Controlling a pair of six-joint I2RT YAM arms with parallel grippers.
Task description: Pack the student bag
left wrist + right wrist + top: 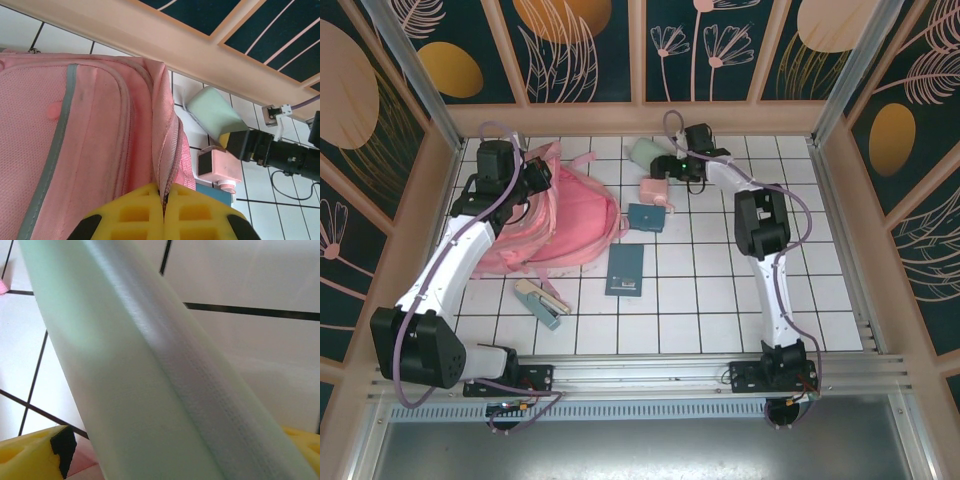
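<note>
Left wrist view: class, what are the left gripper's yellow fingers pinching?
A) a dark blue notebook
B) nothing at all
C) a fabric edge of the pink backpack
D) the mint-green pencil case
C: the left gripper is shut on a fabric edge of the pink backpack that runs down between its fingers, while the mint-green pencil case lies apart on the tiles beyond.
</note>
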